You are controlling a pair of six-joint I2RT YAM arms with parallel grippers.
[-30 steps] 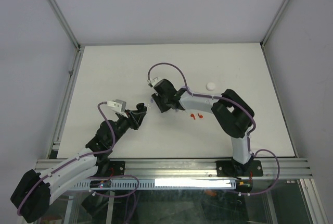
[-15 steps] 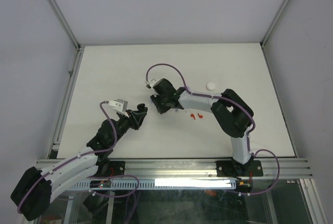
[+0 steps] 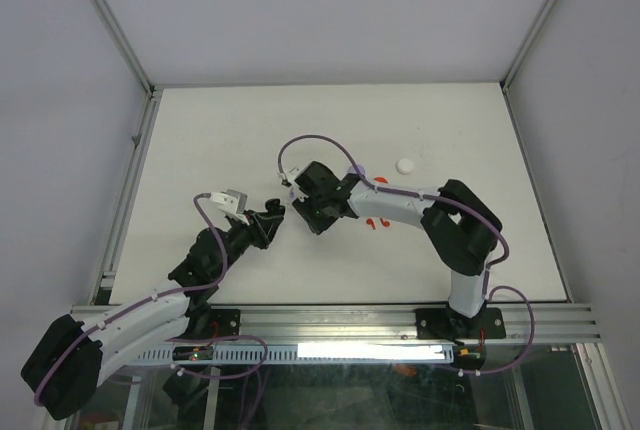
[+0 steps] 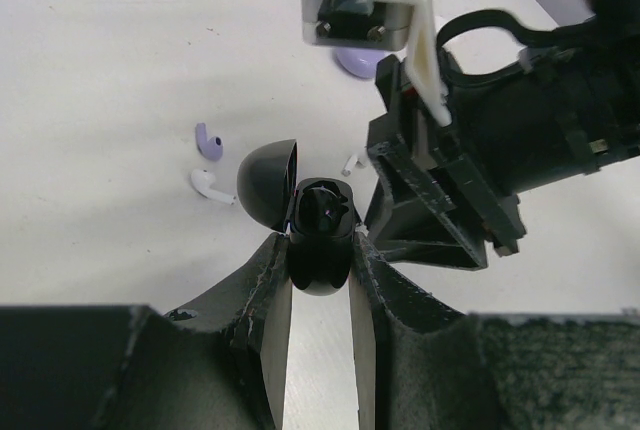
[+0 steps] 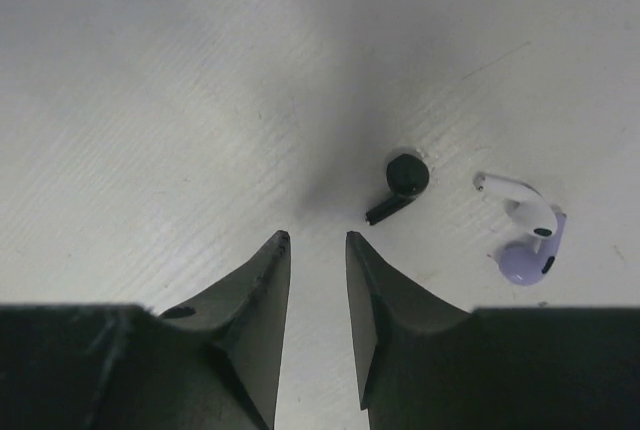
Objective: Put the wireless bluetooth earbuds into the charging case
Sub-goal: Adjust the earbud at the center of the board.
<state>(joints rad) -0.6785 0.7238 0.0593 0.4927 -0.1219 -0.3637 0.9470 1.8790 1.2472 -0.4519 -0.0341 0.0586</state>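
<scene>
Earbuds lie loose on the table. A black earbud is seen just beyond the right gripper, whose jaws are barely parted and empty. A white earbud and a lavender earbud are touching beside it. The black charging case, its lid raised, is clamped in the left gripper. Its contents cannot be told.

Lab: aluminium-framed white table

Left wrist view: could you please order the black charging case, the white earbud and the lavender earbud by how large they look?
1. black charging case: clearly the largest, though it is also nearest the camera.
2. white earbud and lavender earbud: they look about alike, so I would not rank them.
</scene>
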